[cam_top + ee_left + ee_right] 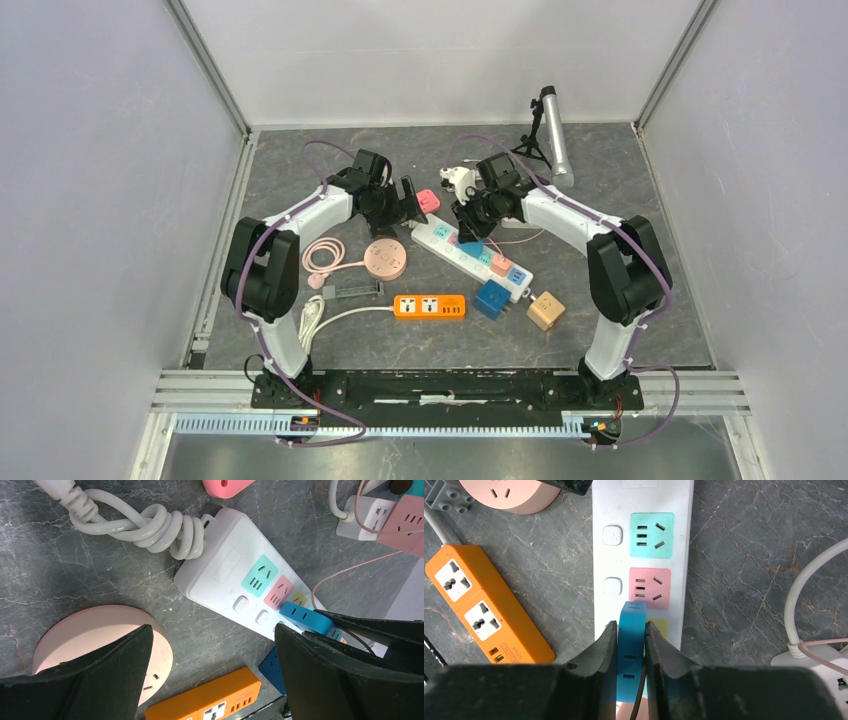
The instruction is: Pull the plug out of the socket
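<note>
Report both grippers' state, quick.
Left gripper: open, holding nothing.
Right gripper: shut on the blue plug, which sits on the white power strip.

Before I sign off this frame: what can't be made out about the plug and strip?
- Right wrist view: pins of the blue plug, and whether they sit in the yellow socket; its body and the right gripper cover them.
- Right wrist view: lower end of the white power strip, hidden behind the fingers.
- Right wrist view: print on the orange strip, too small.
</note>
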`<state>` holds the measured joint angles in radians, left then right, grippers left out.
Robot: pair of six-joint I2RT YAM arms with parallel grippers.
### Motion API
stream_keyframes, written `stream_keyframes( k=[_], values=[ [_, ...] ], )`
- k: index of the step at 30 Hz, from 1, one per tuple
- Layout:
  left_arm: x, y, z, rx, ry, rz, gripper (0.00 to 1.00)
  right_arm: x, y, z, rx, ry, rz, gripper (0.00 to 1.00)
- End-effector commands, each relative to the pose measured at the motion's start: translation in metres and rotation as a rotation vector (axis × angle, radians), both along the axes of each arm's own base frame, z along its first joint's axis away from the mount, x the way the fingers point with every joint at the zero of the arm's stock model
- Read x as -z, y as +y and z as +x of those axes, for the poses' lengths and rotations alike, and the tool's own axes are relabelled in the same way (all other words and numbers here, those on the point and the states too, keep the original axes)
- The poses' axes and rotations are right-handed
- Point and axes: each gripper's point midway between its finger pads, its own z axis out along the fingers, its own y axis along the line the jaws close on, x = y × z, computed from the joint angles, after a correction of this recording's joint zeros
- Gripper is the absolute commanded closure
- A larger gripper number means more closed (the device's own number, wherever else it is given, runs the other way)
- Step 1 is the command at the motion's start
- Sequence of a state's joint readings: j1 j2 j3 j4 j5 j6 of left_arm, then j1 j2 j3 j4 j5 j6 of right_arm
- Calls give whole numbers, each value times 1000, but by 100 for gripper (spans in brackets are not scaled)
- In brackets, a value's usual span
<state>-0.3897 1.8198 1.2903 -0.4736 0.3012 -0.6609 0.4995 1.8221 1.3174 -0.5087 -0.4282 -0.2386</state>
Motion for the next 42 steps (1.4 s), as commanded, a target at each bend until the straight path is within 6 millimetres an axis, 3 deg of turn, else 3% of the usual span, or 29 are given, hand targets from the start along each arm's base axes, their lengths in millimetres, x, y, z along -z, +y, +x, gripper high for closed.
stream_keyframes(
  k=[1,7,11,14,19,23,28,31,36,42],
  values=[
    [-12,-9,6,17,-23,-34,4,-24,18,2,-18,-47,72,85],
    [-8,-8,4,15,-12,-31,4,-46,51,18,16,-130,168,91],
    [-7,-8,3,15,-7,-30,4,-50,62,28,57,-153,192,89],
    [-4,-8,2,15,0,-29,4,-44,58,32,84,-152,159,74],
    [4,-8,1,18,17,-21,4,-44,43,37,131,-184,90,35],
    [9,-7,0,17,29,-4,4,-60,34,42,171,-236,77,23],
    [20,2,-2,0,49,62,4,-84,36,37,163,-280,137,26],
    [27,5,-2,-8,63,86,7,-85,44,27,113,-264,170,33],
    [40,4,-4,-5,91,114,12,-63,47,22,113,-203,108,41],
    [52,7,-8,-7,112,164,17,-39,43,19,145,-146,21,41]
  ],
)
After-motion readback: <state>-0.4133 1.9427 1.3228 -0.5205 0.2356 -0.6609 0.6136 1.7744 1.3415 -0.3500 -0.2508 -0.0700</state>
